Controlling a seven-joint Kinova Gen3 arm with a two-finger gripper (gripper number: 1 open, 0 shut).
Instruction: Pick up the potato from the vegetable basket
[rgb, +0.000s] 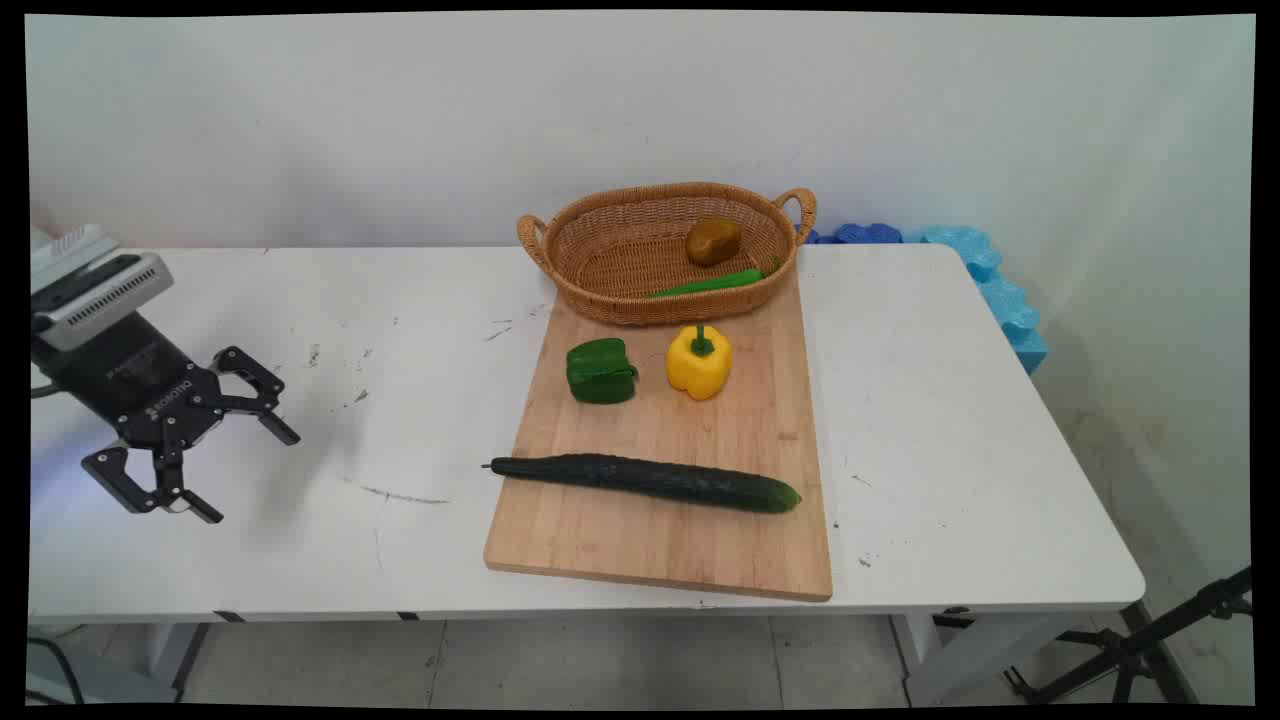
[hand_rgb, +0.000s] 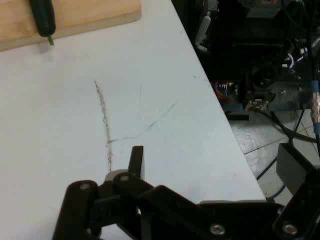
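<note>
I am holding my hand (rgb: 250, 480) released and empty above the bare left stretch of the white desk (rgb: 400, 400), fingers spread wide. Nothing is lying directly beneath me except scuffed white surface and one long dark scratch (hand_rgb: 103, 120), which is running away in front of my fingers (hand_rgb: 136, 161).

Open room is stretching ahead of me as far as the wooden cutting board (rgb: 680, 440), whose near corner is showing at the far edge of my own view. A long dark cucumber (rgb: 650, 480) is lying across that board, its stem tip poking just over the board's edge toward me. Beyond it, farther from me, a green bell pepper (rgb: 601, 371) and a yellow bell pepper (rgb: 698, 360) are sitting side by side, apart from each other.

At the board's far end a wicker basket (rgb: 600, 250) is resting partly on the wood, holding a brownish potato (rgb: 713, 241) and a slim green vegetable (rgb: 705, 284).

In my hand view the desk's edge is running close beside me on one side, dropping to tiled floor and tangled cables.
</note>
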